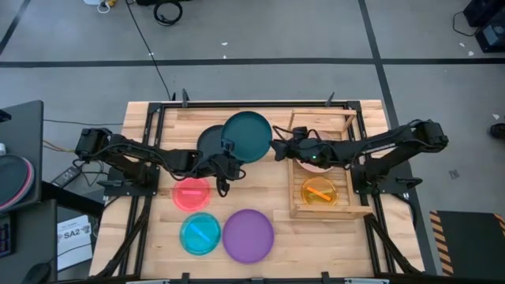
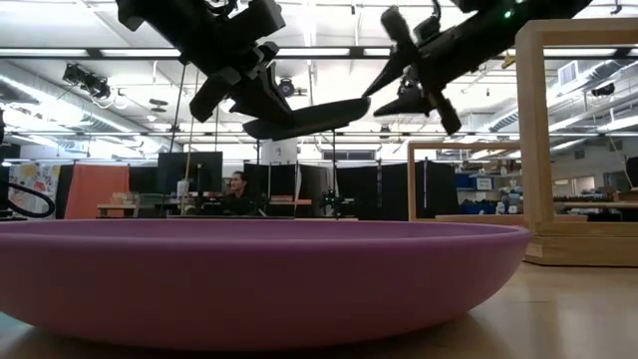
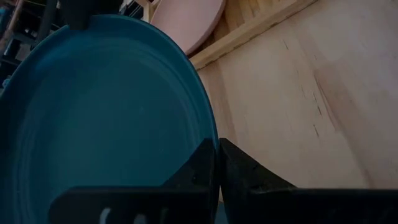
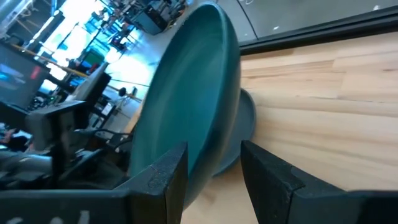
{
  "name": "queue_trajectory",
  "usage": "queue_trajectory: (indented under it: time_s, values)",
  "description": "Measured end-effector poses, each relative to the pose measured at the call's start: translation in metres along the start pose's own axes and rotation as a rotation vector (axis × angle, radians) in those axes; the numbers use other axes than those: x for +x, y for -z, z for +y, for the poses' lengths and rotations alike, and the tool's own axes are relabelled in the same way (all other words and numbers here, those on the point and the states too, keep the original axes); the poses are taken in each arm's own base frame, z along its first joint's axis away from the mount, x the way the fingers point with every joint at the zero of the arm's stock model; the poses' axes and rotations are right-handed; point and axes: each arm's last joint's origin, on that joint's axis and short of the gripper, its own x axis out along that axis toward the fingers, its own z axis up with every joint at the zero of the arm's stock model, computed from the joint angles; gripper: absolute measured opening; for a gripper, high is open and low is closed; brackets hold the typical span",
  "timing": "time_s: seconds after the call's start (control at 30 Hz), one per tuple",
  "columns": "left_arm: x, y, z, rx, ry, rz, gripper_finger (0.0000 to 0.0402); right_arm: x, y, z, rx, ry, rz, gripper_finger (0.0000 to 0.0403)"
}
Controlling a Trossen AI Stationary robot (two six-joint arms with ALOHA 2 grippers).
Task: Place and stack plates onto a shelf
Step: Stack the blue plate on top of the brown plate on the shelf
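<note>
The large dark teal round plastic plate (image 1: 247, 136) hangs in the air between the 2 arms, well above the wooden tabletop (image 1: 331, 237), roughly level with a slight tilt. The left gripper (image 1: 228, 157) pinches its near-left rim, fingers closed on it. The right gripper (image 1: 278, 147) reaches in from the opposite side, its fingers spread on either side of the far rim without yet clamping. The small light-wood slatted shelf (image 1: 296, 211) lies to the right, nearer the right arm, so a handover looks likely.

open-plan lab: ceiling strip lights (image 2: 60, 62), monitors (image 2: 189, 172), taped floor (image 1: 316, 61)
</note>
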Motion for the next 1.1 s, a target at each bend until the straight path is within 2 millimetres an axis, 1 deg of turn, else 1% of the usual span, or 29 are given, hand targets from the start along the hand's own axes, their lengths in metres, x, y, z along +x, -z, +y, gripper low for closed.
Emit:
queue_trajectory:
  time_s: [0.17, 0.27, 0.57, 0.7, 0.97, 1.1]
  values:
    - [0.000, 0.001, -0.001, 0.004, 0.004, 0.006, 0.0016, 0.013, 0.005, -0.005, 0.002, 0.018, -0.008, 0.0154]
    - [0.000, 0.001, -0.001, 0.004, 0.004, 0.005, 0.0016, 0.018, 0.006, -0.006, 0.011, -0.001, 0.006, 0.0154]
    - [0.000, 0.001, 0.000, 0.066, -0.008, 0.011, 0.0016, 0.027, 0.008, -0.007, 0.033, -0.073, 0.081, 0.0145]
    - [0.001, 0.002, 0.000, 0.072, -0.016, 0.025, 0.0018, 0.028, 0.008, -0.008, 0.035, -0.071, 0.084, 0.0117]
    - [0.001, 0.002, 0.001, 0.083, -0.025, 0.026, 0.0035, 0.029, 0.006, -0.009, 0.041, -0.072, 0.074, 0.0042]
    - [0.001, 0.001, 0.001, 0.085, -0.023, 0.023, 0.0047, 0.029, 0.005, -0.009, 0.040, -0.074, 0.073, 0.0023]
